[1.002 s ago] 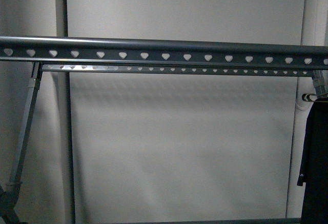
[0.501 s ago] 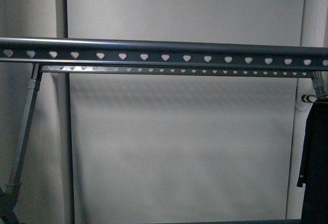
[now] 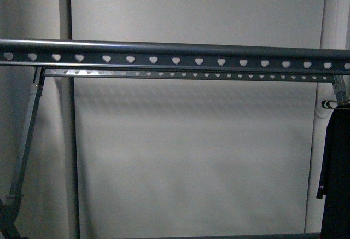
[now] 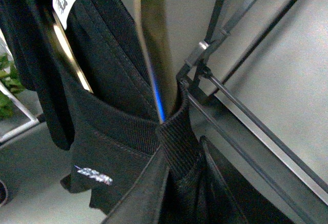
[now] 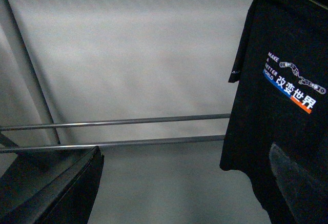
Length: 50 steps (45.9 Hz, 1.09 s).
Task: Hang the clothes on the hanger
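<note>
Since the front view has barely shifted over the last second, the clothes [image 5: 277, 106] (chain print toward my right wrist) are at the right end of the hanger [image 3: 175, 53], not hung yet, my right claw [image 5: 185, 155] spread empty, while I cannot tell my left claw's [image 4: 177, 183] grip amid black cloth.

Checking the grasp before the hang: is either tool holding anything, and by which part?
The left tool seems to pinch a black garment by its ribbed collar. The right tool holds nothing.
</note>
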Each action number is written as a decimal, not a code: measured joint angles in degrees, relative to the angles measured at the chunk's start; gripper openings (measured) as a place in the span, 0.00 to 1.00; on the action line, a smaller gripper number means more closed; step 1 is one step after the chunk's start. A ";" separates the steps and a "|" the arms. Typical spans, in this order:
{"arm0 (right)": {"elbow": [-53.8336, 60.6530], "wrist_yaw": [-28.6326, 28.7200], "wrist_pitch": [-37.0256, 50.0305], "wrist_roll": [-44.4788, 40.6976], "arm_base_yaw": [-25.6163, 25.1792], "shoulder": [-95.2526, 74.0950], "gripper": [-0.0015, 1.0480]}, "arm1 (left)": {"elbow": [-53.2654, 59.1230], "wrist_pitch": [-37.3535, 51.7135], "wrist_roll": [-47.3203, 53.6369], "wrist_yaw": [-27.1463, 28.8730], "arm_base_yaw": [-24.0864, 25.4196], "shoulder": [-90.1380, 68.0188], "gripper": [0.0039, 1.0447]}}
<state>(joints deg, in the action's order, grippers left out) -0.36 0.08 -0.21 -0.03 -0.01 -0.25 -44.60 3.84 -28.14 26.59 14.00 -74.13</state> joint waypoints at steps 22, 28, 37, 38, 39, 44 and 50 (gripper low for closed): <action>0.00 0.02 0.00 0.00 0.00 0.00 0.93 | 3.04 -4.42 12.35 -17.20 -11.80 9.75 0.06; 0.00 0.00 0.00 0.00 0.00 0.00 0.93 | 1.92 -2.95 23.37 -29.00 -21.42 11.47 0.06; 0.00 0.00 0.00 0.00 0.00 0.00 0.93 | -8.17 -6.19 50.53 -57.37 -27.21 9.53 0.05; 0.00 0.02 0.00 0.00 0.00 0.00 0.93 | -9.81 -8.70 55.34 -60.41 -27.34 9.01 0.05; 0.00 0.00 0.00 0.00 0.00 0.00 0.93 | -10.84 -10.45 58.66 -62.27 -27.50 8.57 0.05; 0.00 0.02 0.00 0.00 0.00 0.00 0.93 | -16.83 -21.05 76.15 -64.96 -28.74 4.35 0.05; 0.00 0.00 0.00 0.00 0.00 0.00 0.93 | -21.24 -25.53 89.81 -62.07 -30.40 -0.98 0.05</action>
<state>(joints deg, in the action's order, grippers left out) -0.36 0.08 -0.21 -0.03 -0.01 -0.25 -65.84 -21.69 61.67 -35.48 -16.40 -75.11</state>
